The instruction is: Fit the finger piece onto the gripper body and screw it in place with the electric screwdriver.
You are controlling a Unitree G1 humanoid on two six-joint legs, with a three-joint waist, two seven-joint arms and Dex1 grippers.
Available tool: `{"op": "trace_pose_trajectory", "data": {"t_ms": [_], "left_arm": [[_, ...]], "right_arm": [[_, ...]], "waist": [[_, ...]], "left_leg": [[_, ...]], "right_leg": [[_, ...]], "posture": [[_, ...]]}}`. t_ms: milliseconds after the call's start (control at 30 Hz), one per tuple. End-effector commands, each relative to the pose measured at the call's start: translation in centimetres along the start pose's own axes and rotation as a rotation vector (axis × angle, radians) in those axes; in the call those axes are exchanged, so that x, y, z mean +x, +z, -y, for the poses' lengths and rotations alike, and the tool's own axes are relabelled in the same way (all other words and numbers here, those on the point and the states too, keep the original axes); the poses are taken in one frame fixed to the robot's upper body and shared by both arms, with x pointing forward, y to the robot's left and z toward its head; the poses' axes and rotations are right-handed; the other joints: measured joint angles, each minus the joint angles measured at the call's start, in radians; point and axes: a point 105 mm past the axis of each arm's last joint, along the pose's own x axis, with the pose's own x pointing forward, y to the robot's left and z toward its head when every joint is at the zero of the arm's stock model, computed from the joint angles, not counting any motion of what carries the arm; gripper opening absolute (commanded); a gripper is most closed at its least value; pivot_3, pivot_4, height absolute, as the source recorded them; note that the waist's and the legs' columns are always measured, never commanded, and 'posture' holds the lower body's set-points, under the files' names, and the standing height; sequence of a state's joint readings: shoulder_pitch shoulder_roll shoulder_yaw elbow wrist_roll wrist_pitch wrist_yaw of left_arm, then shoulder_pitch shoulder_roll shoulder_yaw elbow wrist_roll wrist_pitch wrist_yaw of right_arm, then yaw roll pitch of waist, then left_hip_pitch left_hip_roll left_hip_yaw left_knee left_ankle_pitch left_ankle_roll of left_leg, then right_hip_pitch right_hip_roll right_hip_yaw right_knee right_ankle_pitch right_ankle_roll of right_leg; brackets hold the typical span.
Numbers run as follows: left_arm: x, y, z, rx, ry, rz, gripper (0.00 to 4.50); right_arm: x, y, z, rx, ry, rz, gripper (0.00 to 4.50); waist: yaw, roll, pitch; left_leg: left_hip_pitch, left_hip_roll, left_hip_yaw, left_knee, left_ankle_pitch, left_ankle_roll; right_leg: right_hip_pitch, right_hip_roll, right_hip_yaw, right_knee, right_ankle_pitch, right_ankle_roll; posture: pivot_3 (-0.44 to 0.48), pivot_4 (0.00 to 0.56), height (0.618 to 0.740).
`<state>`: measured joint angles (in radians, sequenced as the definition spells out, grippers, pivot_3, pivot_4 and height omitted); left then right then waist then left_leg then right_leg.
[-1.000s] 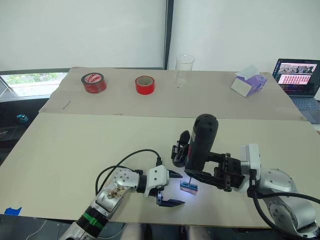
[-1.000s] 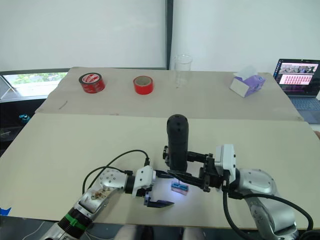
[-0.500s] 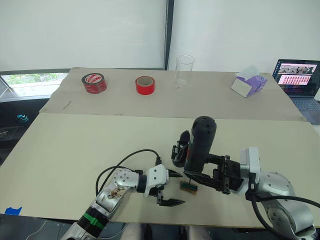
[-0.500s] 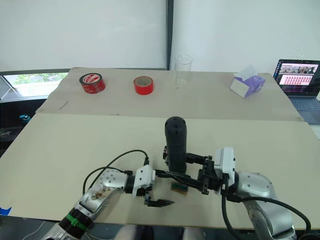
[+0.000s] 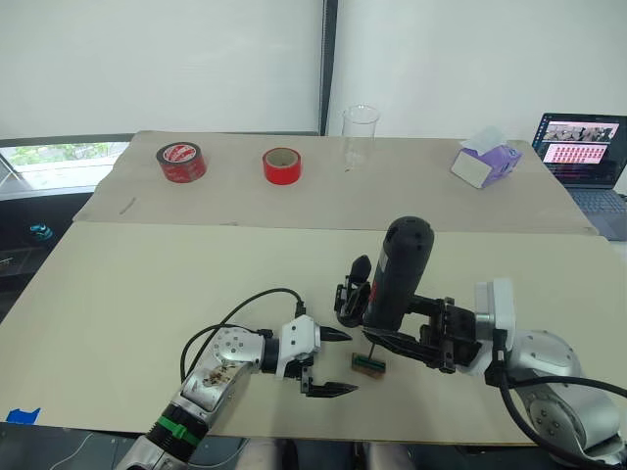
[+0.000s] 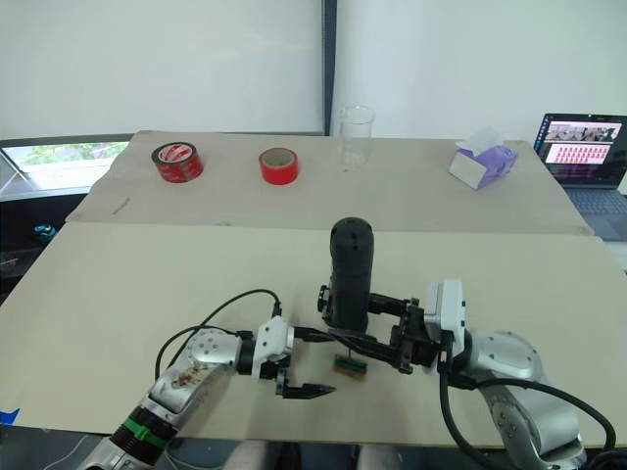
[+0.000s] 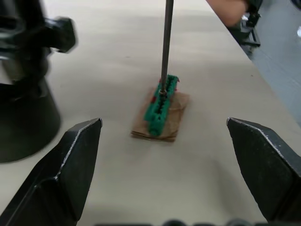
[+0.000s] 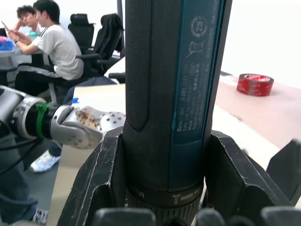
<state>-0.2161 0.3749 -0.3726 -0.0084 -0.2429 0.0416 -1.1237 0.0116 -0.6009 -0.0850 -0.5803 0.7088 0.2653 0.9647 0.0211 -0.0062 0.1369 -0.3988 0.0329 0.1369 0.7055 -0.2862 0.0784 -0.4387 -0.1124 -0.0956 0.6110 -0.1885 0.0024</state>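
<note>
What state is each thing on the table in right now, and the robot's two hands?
Screwdriver: upright, bit on the green block.
Right gripper: shut on the screwdriver.
Left gripper: open, holding nothing.
Gripper body: standing behind the screwdriver.
Glass: upright, looks empty.
Tape rolls: lying flat.
Laptop: open, screen on.

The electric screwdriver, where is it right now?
The electric screwdriver stands upright near the front edge of the table, clamped in the right tool, its bit on the small green block, beside the gripper body.
</note>
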Motion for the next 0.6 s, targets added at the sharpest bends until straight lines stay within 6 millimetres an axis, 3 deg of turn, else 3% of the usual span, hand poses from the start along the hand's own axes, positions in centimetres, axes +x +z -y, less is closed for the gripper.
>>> {"op": "trace_pose_trajectory", "data": {"t_ms": [33,267,600], "left_arm": [[-0.4,2.2,0.0,0.036,-0.001,0.088,4.47],[-1.6,4.8,0.0,0.038,-0.022,0.166,4.47],[-4.8,5.2,-0.4,0.011,-0.019,0.166,4.47]], "right_arm": [[0.2,2.5,-0.3,-0.062,0.015,0.063,1.91],[0.2,3.8,-0.4,-0.074,0.021,0.068,1.91],[-0.3,6.0,0.2,-0.118,-0.012,0.083,1.91]], "waist": [[0.001,0.000,0.000],[0.000,0.000,0.000],[-0.003,-0.001,0.001]], "left_leg": [[0.000,0.000,0.000,0.000,0.000,0.000],[0.000,0.000,0.000,0.000,0.000,0.000],[0.000,0.000,0.000,0.000,0.000,0.000]], "right_leg": [[0.000,0.000,0.000,0.000,0.000,0.000],[0.000,0.000,0.000,0.000,0.000,0.001],[0.000,0.001,0.000,0.000,-0.002,0.003]], "posture": [[0.000,0.150,0.740],[0.000,0.150,0.740],[0.000,0.150,0.740]]}}
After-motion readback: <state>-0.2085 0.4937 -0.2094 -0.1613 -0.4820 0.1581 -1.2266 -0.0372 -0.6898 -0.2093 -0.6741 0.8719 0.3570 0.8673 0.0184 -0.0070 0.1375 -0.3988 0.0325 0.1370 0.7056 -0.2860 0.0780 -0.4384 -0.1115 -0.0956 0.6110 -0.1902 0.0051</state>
